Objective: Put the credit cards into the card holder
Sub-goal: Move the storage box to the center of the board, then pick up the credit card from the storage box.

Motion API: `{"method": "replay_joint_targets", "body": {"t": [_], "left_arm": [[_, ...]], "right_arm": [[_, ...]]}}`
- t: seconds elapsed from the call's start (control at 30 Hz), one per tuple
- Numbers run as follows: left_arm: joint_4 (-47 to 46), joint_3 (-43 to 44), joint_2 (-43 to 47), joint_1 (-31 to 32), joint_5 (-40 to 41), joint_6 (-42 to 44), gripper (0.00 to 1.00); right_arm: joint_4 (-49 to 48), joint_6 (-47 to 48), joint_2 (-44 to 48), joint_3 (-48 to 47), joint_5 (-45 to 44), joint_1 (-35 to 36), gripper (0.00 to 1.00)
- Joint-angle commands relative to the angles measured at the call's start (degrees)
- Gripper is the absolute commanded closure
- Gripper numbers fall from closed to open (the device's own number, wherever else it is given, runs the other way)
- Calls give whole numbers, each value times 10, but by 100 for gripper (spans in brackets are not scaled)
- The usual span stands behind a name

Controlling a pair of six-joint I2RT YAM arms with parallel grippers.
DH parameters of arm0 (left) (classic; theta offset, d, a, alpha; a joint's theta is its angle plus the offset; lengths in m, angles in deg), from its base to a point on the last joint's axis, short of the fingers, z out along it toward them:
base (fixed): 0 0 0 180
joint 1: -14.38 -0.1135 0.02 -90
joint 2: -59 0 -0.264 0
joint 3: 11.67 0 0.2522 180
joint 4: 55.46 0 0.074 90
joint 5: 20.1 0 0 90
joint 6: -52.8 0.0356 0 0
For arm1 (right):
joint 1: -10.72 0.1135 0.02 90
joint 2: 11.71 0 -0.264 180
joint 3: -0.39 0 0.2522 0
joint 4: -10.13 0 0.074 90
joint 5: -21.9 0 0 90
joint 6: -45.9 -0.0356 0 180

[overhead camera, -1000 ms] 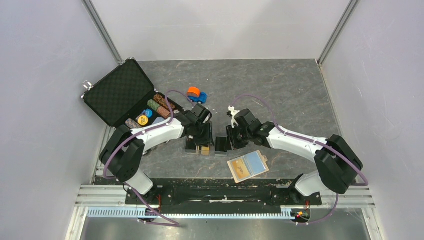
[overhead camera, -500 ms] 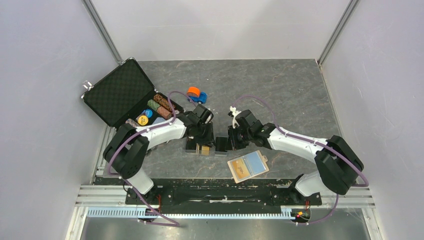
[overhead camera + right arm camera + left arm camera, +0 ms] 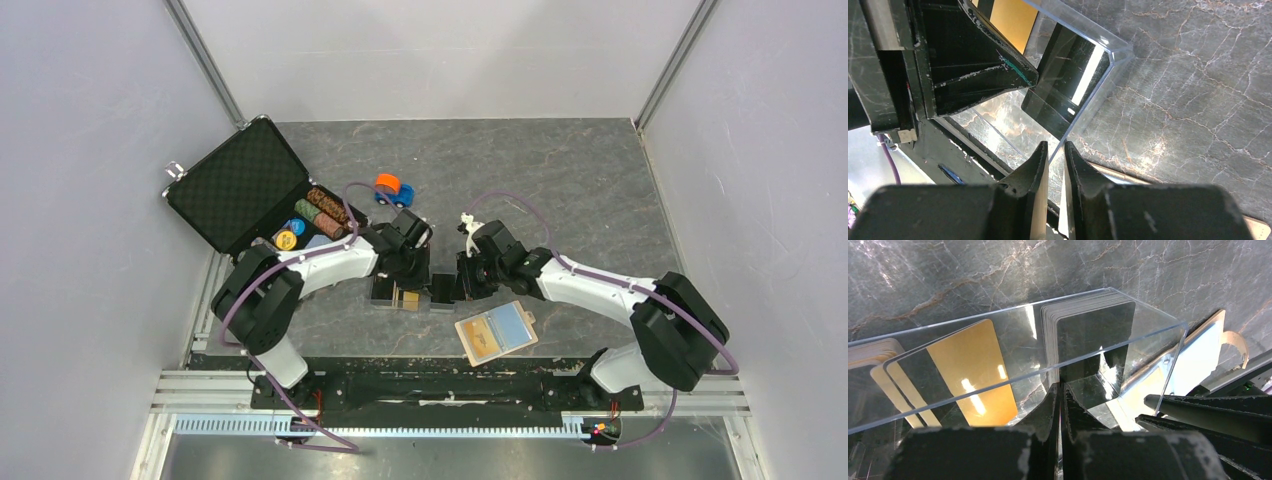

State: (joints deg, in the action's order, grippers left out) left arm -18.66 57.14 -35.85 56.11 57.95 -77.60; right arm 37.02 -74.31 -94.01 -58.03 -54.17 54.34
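Grey marble table [image 3: 560,190] carried a clear box [image 3: 1013,315]. The left gripper [image 3: 1060,395] sat closed tight against the black credit cards [image 3: 1095,335] standing in it. The right gripper [image 3: 1056,150], narrow, pinched the box's wall. The card holder [image 3: 497,332] lay open nearby.

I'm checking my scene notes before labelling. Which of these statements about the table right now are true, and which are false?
1. The card holder lies open on the table. True.
2. The briefcase is closed. False: its lid is up and the chips inside show.
3. Black cards stand inside the clear box. True.
4. The left gripper is wide open. False: its fingers are pressed together.
5. A gold card stands in the clear box. True.
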Motion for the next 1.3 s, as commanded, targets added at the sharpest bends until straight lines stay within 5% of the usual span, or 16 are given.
{"method": "replay_joint_targets", "body": {"t": [0.0,0.93,1.1,1.27], "left_arm": [[28,29,-18,21,37,6,98],[87,93,12,74,97,22,98],[119,96,1,73,145,20,48],[136,102,-29,73,158,25,46]], "right_arm": [[-11,9,2,13,12,2,84],[-11,8,6,22,12,2,84],[-12,8,7,25,12,2,84],[-11,8,9,27,12,2,84]]}}
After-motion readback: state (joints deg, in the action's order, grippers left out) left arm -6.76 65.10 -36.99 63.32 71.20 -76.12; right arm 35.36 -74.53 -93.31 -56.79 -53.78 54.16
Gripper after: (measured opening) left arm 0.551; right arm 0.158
